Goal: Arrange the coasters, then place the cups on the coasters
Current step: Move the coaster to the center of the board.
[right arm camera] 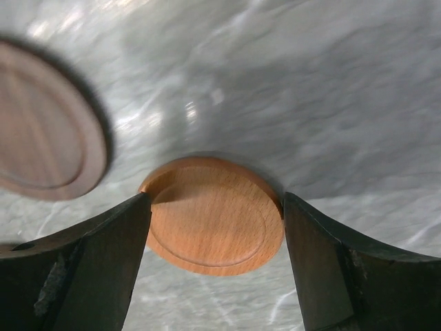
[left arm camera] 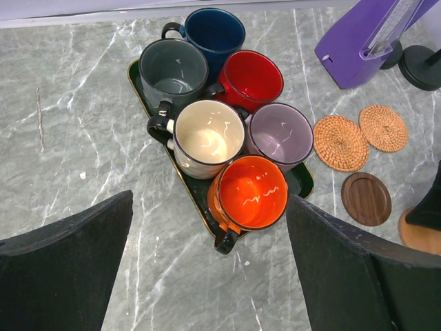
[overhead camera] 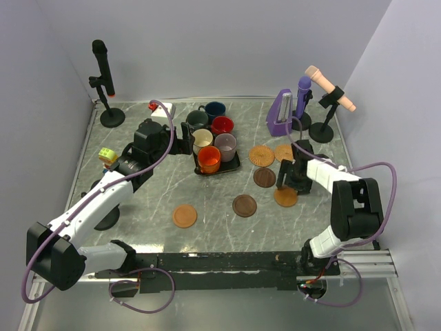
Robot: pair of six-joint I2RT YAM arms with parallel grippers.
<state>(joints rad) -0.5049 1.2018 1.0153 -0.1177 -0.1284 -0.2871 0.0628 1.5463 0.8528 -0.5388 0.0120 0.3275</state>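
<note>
Six cups stand packed on a black tray (left arm camera: 301, 183): navy (left arm camera: 215, 31), grey-green (left arm camera: 172, 69), red (left arm camera: 251, 76), cream (left arm camera: 209, 134), mauve (left arm camera: 279, 134) and orange (left arm camera: 251, 193). My left gripper (left arm camera: 208, 207) hangs open just left of the tray, holding nothing. Right of the tray lie two woven coasters (overhead camera: 261, 154) (overhead camera: 284, 152) and a dark brown one (overhead camera: 264, 177). Another dark brown coaster (overhead camera: 244, 205) and a light wooden one (overhead camera: 185, 216) lie nearer. My right gripper (right arm camera: 211, 200) is shut on a second light wooden coaster (right arm camera: 213, 221), which lies flat on the table, one finger against each edge.
A black microphone on a stand (overhead camera: 103, 76) is at the back left. A purple wedge-shaped object (overhead camera: 279, 114) and two more microphones on stands are at the back right. A small toy (overhead camera: 107, 157) sits by the left arm. Walls close three sides.
</note>
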